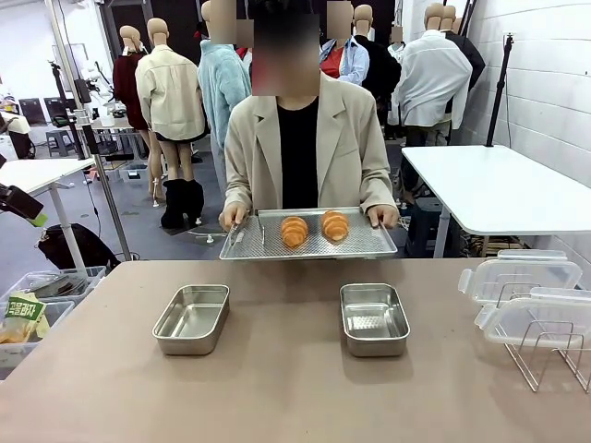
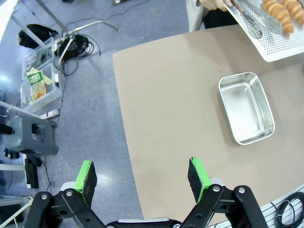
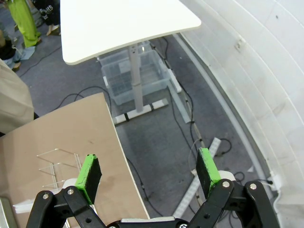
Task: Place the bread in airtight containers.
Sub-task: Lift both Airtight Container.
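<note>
Tins (image 1: 192, 318) (image 1: 374, 318) sit apart on tan tabletop (image 1: 277, 388); floor (image 2: 95, 118) perhaps concrete.

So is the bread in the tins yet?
Nothing is done: the left tin and right tin sit empty. In hand: the person holds the tray with two croissants; the left claw and right claw are open, empty. Left: a croissant into each tin, then the clear lids on.
</note>
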Robot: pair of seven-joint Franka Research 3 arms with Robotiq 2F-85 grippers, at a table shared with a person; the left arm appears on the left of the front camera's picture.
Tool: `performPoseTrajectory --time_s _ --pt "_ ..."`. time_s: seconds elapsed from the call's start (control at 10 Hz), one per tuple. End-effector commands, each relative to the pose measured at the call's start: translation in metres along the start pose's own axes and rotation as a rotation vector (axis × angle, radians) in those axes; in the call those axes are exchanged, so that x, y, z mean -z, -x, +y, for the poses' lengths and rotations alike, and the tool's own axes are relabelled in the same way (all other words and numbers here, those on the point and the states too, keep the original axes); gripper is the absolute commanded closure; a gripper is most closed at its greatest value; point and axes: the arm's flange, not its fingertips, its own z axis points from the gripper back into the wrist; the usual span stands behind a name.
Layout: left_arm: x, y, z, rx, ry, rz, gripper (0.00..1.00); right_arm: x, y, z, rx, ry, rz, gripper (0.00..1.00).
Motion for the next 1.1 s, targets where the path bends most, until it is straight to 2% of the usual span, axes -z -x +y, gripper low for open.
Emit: performPoseTrajectory --time_s 0.0,0.1,0.2,0.3,0.5,0.7,0.9,1.0 --pt "0.000 0.000 0.000 0.000 0.000 0.000 0.00 0.000 0.000 0.000 0.000 0.000 0.000 0.00" --pt "0.001 -0.014 -0.021 0.042 -0.008 0.013 0.00 -0.021 -0.009 0.031 -0.004 -0.072 -0.041 0.00" --pt "-0.002 -0.029 -0.044 0.072 -0.015 -0.027 0.00 -0.043 -0.017 0.061 -0.035 -0.144 -0.059 0.00" --pt "-0.005 -0.042 -0.066 0.094 0.012 -0.041 0.00 -0.060 -0.024 0.090 -0.050 -0.144 -0.042 0.00" --pt "0.006 -0.061 -0.100 0.075 0.081 -0.006 0.00 -0.085 -0.029 0.150 -0.078 -0.275 0.053 0.00" --pt "0.043 -0.068 -0.110 -0.035 0.152 0.095 0.00 -0.087 0.004 0.226 -0.134 -0.318 0.273 0.00" --pt "0.071 -0.062 -0.120 -0.132 0.223 0.111 0.00 -0.085 0.055 0.268 -0.183 -0.313 0.402 0.00" --pt "0.050 -0.058 -0.119 -0.003 0.149 0.085 0.00 -0.086 0.063 0.273 -0.182 -0.330 0.379 0.00"
